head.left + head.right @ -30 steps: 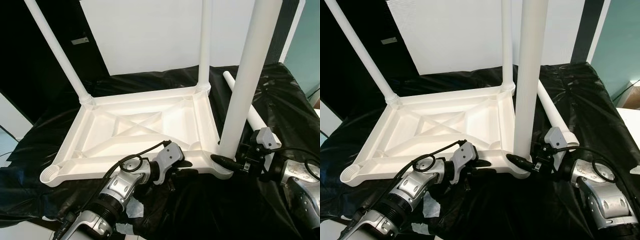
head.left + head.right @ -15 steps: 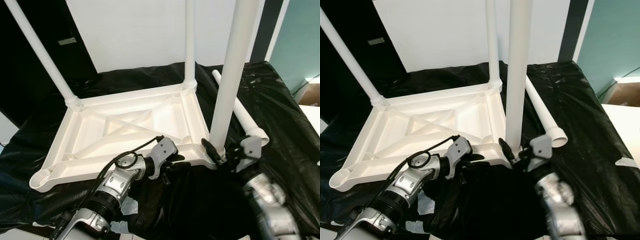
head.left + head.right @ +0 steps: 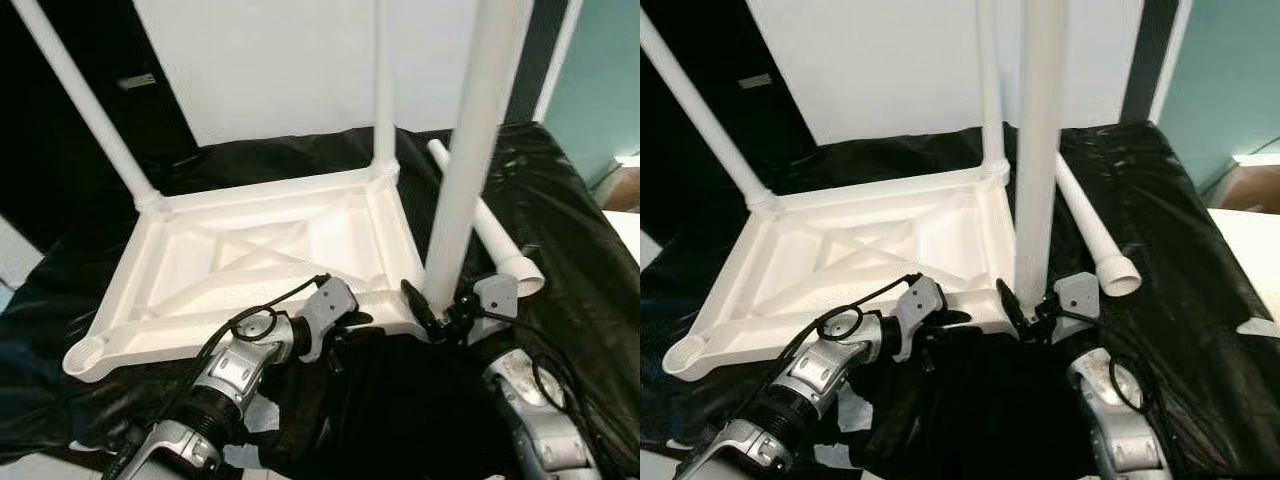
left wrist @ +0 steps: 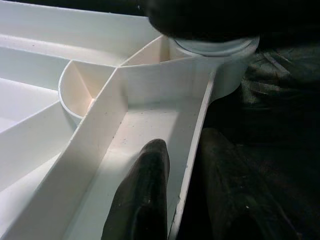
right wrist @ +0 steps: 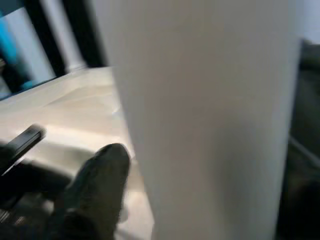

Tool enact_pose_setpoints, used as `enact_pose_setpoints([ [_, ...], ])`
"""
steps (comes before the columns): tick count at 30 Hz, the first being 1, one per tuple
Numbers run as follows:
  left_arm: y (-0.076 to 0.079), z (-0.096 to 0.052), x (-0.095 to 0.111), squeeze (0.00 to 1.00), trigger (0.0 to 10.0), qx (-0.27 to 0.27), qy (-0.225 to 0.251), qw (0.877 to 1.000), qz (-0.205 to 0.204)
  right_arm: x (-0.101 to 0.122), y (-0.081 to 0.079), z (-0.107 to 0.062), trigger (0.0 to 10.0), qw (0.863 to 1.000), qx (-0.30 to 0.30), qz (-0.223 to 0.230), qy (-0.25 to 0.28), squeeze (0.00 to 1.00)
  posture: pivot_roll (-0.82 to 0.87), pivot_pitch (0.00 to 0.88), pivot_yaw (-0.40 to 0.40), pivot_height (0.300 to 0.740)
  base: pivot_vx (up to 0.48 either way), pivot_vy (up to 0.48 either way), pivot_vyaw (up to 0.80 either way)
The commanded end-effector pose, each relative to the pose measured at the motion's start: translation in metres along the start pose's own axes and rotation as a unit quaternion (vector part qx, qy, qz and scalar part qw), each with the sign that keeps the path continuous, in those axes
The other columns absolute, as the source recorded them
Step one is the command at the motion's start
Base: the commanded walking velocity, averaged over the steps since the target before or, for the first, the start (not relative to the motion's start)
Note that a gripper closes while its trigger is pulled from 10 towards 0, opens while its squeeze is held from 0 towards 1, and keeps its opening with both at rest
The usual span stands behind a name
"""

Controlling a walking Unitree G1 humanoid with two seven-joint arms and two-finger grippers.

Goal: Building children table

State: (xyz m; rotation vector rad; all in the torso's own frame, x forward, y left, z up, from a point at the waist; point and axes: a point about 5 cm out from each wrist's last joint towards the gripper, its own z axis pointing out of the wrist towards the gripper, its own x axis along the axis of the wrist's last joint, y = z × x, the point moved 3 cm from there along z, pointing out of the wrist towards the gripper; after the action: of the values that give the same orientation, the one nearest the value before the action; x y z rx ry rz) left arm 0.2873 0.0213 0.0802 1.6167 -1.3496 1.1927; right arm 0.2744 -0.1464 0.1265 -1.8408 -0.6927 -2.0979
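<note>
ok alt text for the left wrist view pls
The left gripper pinches the near rim of the upturned white table top, one black finger inside the rim and one outside over black sheeting. Ahead, a leg sits in the corner socket.

legs (image 3: 478,150): tops cut off by upper edge | right tool (image 3: 440,312): far finger hidden behind near leg, grip unclear | right wrist view: blurred | left tool (image 4: 172,200): base cut off
</note>
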Motion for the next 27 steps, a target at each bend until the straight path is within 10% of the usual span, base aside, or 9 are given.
enact_pose_setpoints([
  [1,0.018,0.001,-0.030,0.00,10.0,-0.056,-0.051,0.997,-0.035,-0.002,-0.001,0.000,10.0,0.999,0.043,0.009,-0.011,0.00,-0.09,0.000,0.118,0.740,0.000,0.000,0.00],
  [9,0.019,0.001,-0.030,0.00,10.0,-0.055,-0.050,0.997,-0.038,0.005,0.019,-0.005,10.0,0.987,0.147,-0.043,-0.041,0.00,-0.10,0.000,0.118,0.740,0.000,0.000,0.00],
  [10,0.018,0.002,-0.030,0.00,10.0,-0.054,-0.049,0.997,-0.037,0.004,0.023,-0.008,9.1,0.983,0.169,-0.048,-0.056,0.00,-0.10,0.000,0.116,0.740,0.000,0.000,0.00],
  [11,0.018,0.002,-0.029,0.00,10.0,-0.054,-0.049,0.997,-0.036,0.004,0.026,-0.010,4.9,0.978,0.188,-0.054,-0.070,0.00,-0.10,0.000,0.115,0.740,0.000,0.000,0.00],
  [13,0.018,0.003,-0.029,0.00,10.0,-0.054,-0.048,0.997,-0.035,0.003,0.030,-0.013,3.6,0.974,0.202,-0.060,-0.081,0.00,-0.10,0.000,0.115,0.740,0.000,0.000,0.00],
  [14,0.019,0.003,-0.028,0.00,10.0,-0.054,-0.048,0.997,-0.035,0.003,0.034,-0.016,0.0,0.970,0.217,-0.061,-0.094,0.00,-0.10,0.000,0.115,0.740,0.000,0.000,0.00],
  [27,0.017,0.002,-0.028,0.00,10.0,-0.052,-0.048,0.997,-0.034,-0.003,0.044,-0.024,0.0,0.957,0.253,-0.060,-0.128,0.00,-0.09,0.000,0.120,0.740,0.000,0.000,0.00],
])
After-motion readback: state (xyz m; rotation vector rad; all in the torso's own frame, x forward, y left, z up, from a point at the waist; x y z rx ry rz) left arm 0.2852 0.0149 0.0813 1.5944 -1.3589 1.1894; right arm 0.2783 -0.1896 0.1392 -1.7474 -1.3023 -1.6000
